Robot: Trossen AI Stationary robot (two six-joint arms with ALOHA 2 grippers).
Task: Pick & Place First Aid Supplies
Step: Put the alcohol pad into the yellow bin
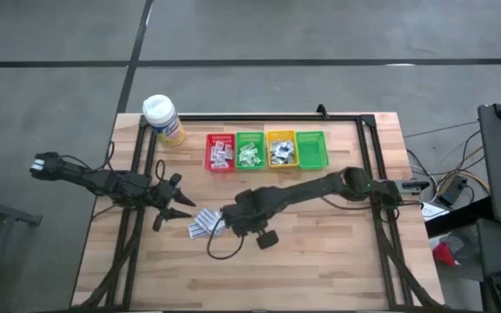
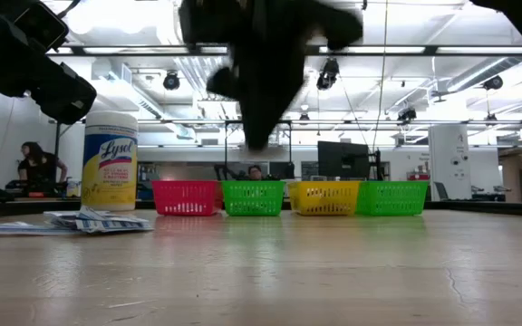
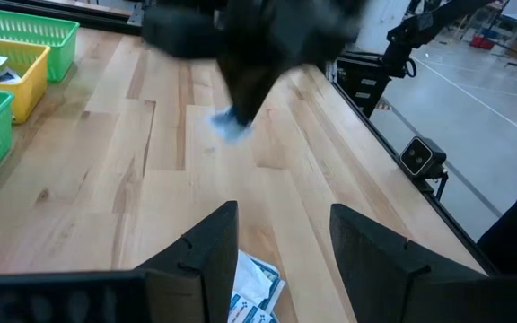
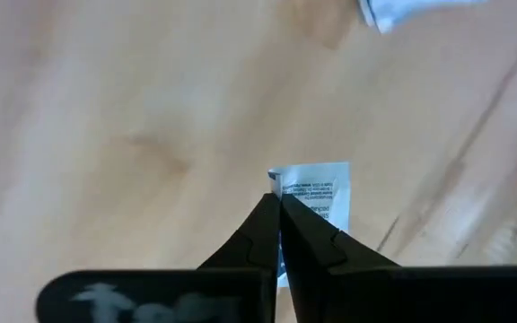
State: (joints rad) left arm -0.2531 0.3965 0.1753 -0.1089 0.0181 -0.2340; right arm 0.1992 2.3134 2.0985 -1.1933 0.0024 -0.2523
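Right claw (image 4: 279, 208) pinching white sachet (image 4: 319, 199) above table (image 1: 337, 252) — left claw (image 3: 276, 242) spread beside sachet pile (image 1: 204, 223).

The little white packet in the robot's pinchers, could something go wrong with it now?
Maybe. The right gripper is shut on the white packet only at its edge, so it might slip out on the way to the bins. The left gripper waits open right beside the pile of packets, close to the right arm, so the two could bump. The bins sit tightly side by side, so a drop could land in the wrong one.
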